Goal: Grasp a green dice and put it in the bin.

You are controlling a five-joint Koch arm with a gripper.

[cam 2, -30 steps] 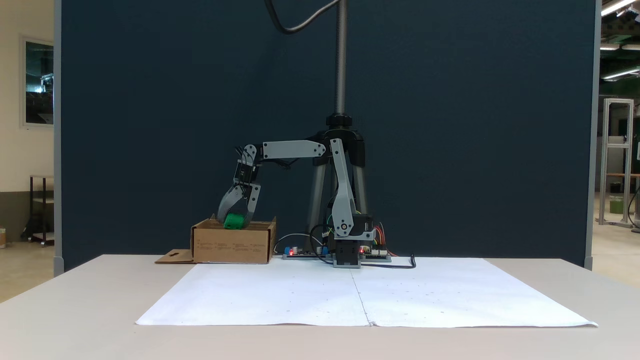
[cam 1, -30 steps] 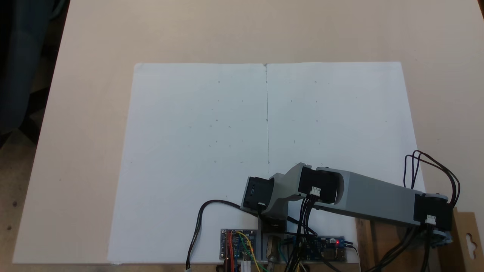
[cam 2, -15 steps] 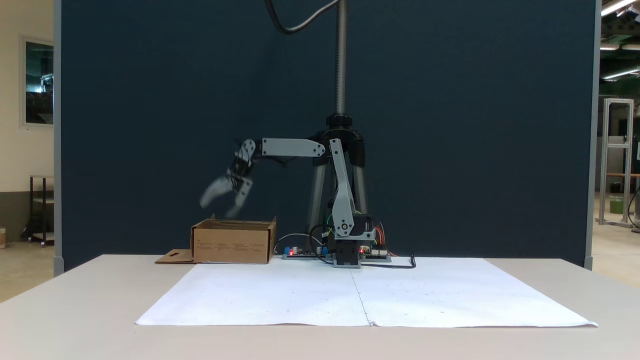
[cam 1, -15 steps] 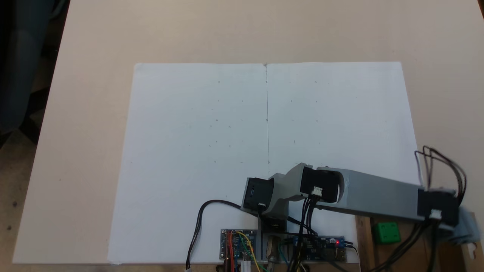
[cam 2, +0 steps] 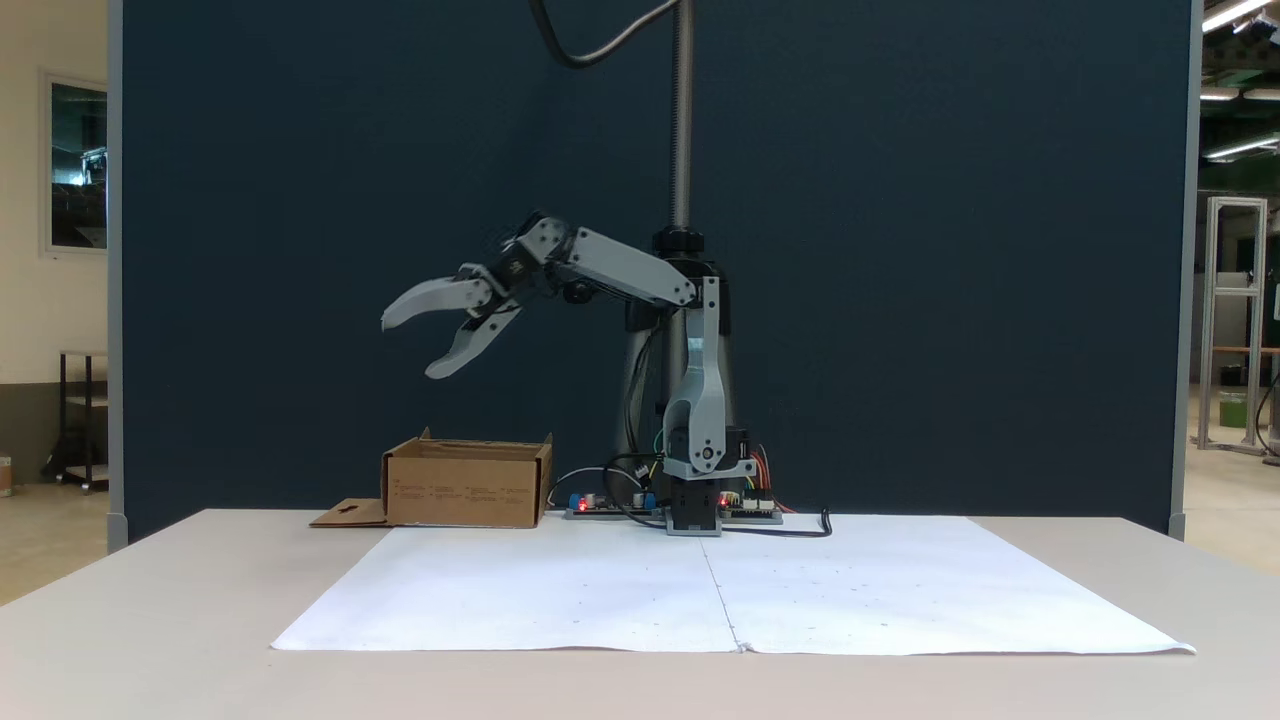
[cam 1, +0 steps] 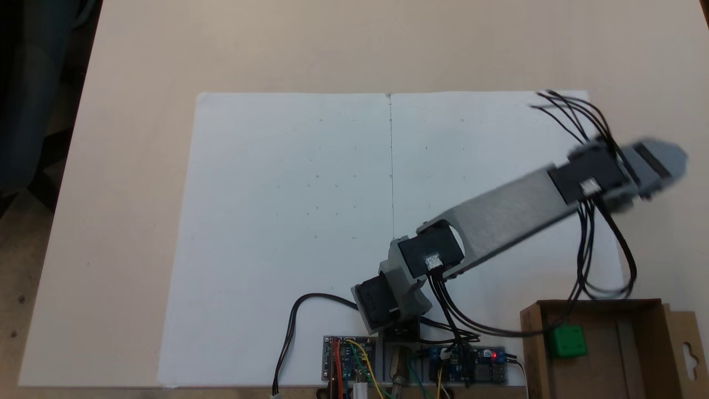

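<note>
The green dice [cam 1: 566, 340] lies inside the bin [cam 1: 620, 354], near its left wall in a fixed view from above. In the other fixed view the bin [cam 2: 466, 485] is a low brown cardboard box on the table, and its walls hide the dice. My gripper [cam 2: 408, 345] appears there high above the box, open, with nothing between its two grey fingers. From above, the gripper's end [cam 1: 656, 163] is blurred, off the sheet's right edge and well away from the bin.
A large white paper sheet [cam 1: 343, 221] covers the table's middle. Circuit boards [cam 1: 350, 359] and loose wires sit by the arm's base [cam 2: 695, 510]. The bin's flap with a hang-hole [cam 1: 688, 354] sticks out sideways. A tripod pole [cam 2: 682, 120] rises behind the arm.
The gripper let the green dice go into the bin, opened, then rose and swung away from the box. The dice now rests on the bin's floor.
</note>
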